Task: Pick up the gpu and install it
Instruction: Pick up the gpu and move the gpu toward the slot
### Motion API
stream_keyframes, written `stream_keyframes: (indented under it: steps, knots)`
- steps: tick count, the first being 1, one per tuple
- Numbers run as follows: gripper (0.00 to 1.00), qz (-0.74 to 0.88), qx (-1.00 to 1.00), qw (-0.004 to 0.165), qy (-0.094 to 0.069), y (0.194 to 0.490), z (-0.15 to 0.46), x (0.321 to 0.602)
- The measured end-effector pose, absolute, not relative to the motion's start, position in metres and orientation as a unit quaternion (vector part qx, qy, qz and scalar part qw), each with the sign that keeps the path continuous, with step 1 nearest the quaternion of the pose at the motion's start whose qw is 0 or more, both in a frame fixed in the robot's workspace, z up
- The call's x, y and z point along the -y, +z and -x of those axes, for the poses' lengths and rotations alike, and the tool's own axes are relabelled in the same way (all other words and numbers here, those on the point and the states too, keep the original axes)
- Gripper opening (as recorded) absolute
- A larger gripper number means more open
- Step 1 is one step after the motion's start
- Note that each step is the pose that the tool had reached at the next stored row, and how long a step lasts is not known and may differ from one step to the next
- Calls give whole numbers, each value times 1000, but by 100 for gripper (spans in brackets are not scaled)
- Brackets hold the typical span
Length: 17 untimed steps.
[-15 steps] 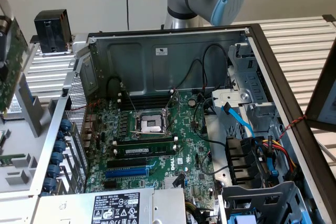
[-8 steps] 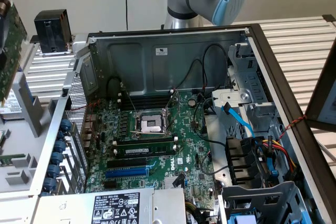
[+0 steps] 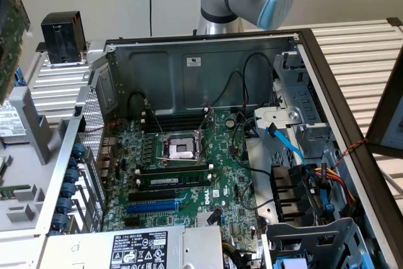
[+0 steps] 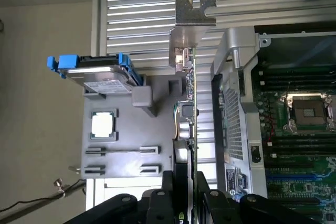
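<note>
**Hand.** In the wrist view the hand (image 4: pixel 186 195) is clamped on the gpu (image 4: pixel 187 116). The card runs edge-on out from between the jaws, and its silver bracket (image 4: pixel 193 22) is at the far end.

**Where the gpu is.** It is in the air, clear of the grey parts tray (image 4: pixel 126 135) that carries the hard drive (image 4: pixel 102 77) and a processor chip (image 4: pixel 103 124). It sits outside the computer case (image 3: pixel 201 67), beside the perforated side wall (image 4: pixel 231 124). We take the green board at the upper left edge of the exterior view (image 3: pixel 9 36) to be the same card. It is well apart from the motherboard (image 3: pixel 189 155).

**Progress, our judgement.** The card is picked up but not yet over the case, and no slot is engaged.

**Risks from here:**
- The grip is at one end of the card, so the bracket end overhangs. Any slip in the jaws would tilt the card and spoil its line-up with the blue slot (image 3: pixel 151 206).
- The bracket could catch the case rim or the side wall on the way in, since the card has to pass close by them.
- The memory stick (image 3: pixel 173 181) lies just above the slots in the frame, and black cables (image 3: pixel 252 177) cross the board at centre right. A skewed approach could strike either one.
- Pressing down while off line could load the slot or the board unevenly.
</note>
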<state>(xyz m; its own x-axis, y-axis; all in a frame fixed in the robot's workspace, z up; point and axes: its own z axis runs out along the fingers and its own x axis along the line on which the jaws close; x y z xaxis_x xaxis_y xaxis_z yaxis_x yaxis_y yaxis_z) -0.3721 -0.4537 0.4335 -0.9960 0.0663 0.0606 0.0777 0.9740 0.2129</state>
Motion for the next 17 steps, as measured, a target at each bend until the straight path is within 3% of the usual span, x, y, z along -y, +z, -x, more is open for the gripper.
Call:
stream_keyframes:
  steps: [17]
  knots:
    - [27, 38, 993, 42, -107, 483, 306, 480]
